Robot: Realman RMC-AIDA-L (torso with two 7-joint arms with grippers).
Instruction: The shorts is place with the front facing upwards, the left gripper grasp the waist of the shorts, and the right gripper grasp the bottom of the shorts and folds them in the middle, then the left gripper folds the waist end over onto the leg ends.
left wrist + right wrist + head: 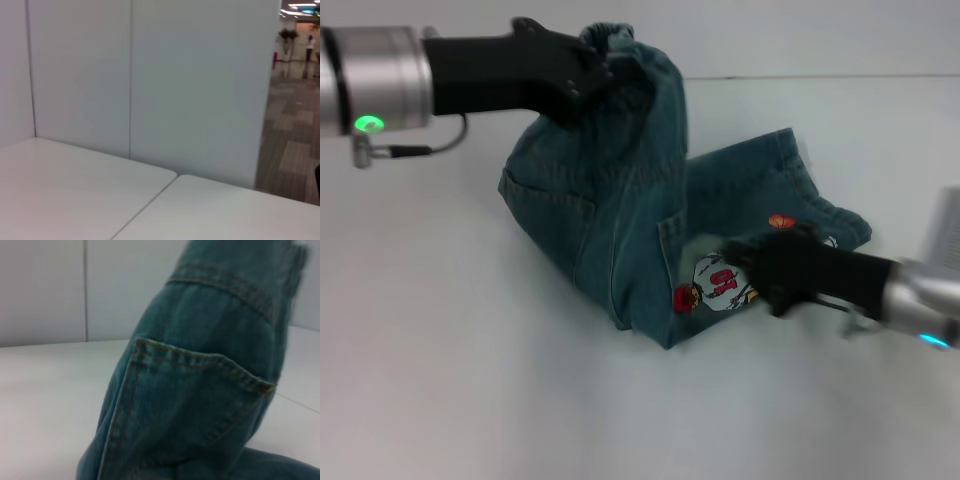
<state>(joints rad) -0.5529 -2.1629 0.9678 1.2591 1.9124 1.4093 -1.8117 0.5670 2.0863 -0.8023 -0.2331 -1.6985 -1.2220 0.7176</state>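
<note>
The blue-green denim shorts point(610, 210) are raised at one end and draped in a fold onto the table. My left gripper point(590, 80) is up at the back, shut on the ruffled waist of the shorts point(620, 45), holding it in the air. The leg ends point(810, 190) lie flat to the right, with the number 10 cartoon print point(720, 282) facing up. My right gripper point(745, 270) is moving low over the leg part beside that print. The right wrist view is filled by the hanging denim point(200, 390) with a stitched pocket point(200, 405). The left wrist view shows no shorts.
The shorts lie on a white table point(470, 380), which has a seam point(150, 205) running across it. Pale wall panels point(150, 75) stand behind the table. Past the panel's edge there is an office floor point(295, 125).
</note>
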